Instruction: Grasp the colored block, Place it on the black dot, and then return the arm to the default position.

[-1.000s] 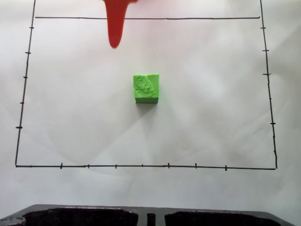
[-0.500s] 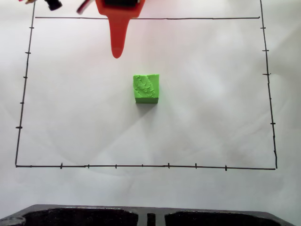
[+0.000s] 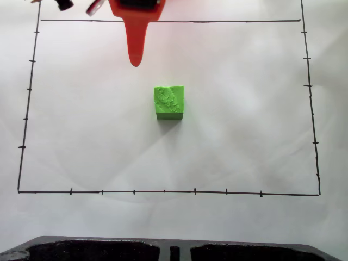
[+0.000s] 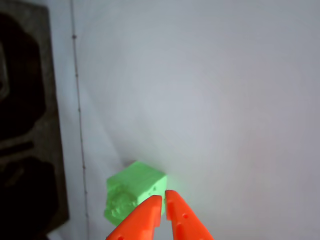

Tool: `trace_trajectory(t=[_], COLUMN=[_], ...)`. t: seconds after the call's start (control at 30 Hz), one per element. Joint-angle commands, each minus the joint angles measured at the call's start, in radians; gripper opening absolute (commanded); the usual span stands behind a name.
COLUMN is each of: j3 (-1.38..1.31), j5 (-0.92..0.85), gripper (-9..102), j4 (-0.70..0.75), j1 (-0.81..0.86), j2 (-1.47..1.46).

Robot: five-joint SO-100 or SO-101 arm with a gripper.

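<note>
Hovering well short of the lime-green cube (image 3: 169, 101), the orange gripper (image 4: 163, 199) has its jaws pressed together and empty, so descending unopened would likely shove the cube aside.

Colored block (image 3: 168, 101) – rough crinkled top; orange fingers (image 4: 136, 223) – smooth plastic; paper (image 3: 244, 136) matt.
</note>
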Motion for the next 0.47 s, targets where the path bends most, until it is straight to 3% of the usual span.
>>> trace_trajectory(t=[0.0, 0.43], j3=[-0.005, -0.005], j5=[-0.003, -0.014], gripper=[0, 0], j4=[0.0, -0.002], j1=[0.0, -0.009], j2=[0.02, 0.02])
